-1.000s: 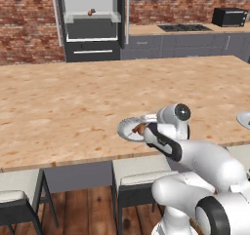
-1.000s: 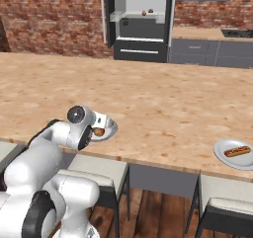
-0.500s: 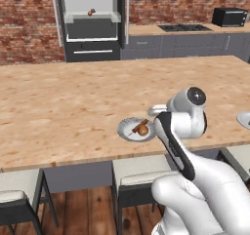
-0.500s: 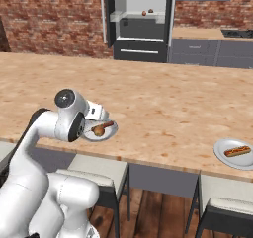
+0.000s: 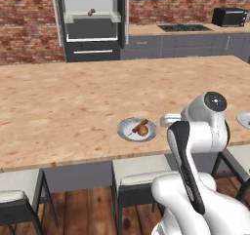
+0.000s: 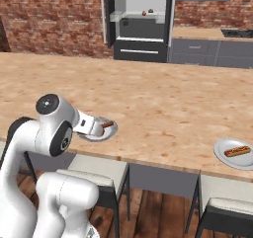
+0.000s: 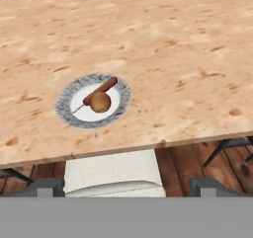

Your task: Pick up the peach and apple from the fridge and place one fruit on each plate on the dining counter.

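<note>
Dining counter (image 5: pixel 73 102) seen with the peach (image 7: pixel 100 102) laid on a plate (image 7: pixel 66 103).
Gripper (image 7: pixel 126 186) fingertips are held wide apart, nothing gripped; the apple (image 5: pixel 91 12) is left in the fridge (image 5: pixel 93 29).

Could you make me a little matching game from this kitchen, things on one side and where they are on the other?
Things:
1. peach
2. apple
3. microwave
4. hot dog

Places:
A. on the wall counter, far right
B. alone on the plate at the right of the dining counter
C. on a shelf in the open fridge
D. on the near plate, beside a sausage

Pairs: 1-D, 2-C, 3-A, 4-B
</note>
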Motion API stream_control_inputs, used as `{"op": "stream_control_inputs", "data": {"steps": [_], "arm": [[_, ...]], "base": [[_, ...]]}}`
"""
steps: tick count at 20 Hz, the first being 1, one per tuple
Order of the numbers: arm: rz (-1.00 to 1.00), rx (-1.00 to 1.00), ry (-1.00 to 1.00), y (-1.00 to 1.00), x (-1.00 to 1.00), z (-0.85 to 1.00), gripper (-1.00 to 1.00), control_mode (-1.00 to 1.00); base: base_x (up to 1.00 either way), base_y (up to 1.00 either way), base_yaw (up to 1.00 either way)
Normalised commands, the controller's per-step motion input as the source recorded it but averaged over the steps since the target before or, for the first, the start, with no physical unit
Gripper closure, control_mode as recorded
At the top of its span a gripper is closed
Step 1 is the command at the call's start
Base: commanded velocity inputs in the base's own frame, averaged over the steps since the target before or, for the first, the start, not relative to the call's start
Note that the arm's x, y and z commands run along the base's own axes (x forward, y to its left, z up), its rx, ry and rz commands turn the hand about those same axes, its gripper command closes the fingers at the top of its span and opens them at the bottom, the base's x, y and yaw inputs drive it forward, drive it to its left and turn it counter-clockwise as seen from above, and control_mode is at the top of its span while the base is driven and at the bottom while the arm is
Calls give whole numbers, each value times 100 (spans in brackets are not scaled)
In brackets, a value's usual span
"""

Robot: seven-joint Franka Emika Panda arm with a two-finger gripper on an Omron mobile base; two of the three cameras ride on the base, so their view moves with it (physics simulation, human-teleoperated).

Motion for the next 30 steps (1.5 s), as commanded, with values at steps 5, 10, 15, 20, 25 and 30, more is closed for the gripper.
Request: {"op": "stream_control_inputs", "data": {"steps": [5,10,15,20,25,30], "arm": [[0,0,0,0,-69,-1,-100,-100],[0,0,0,0,-17,-3,-100,-100],[0,0,0,0,-6,-1,-100,100],[0,0,0,0,0,0,-100,100],[0,0,0,0,0,0,-100,100],[0,0,0,0,0,0,-100,100]], "base": [[0,0,0],[0,0,0],[-48,-13,-1],[-40,-35,-5],[0,-68,-10],[0,-82,-7]]}}
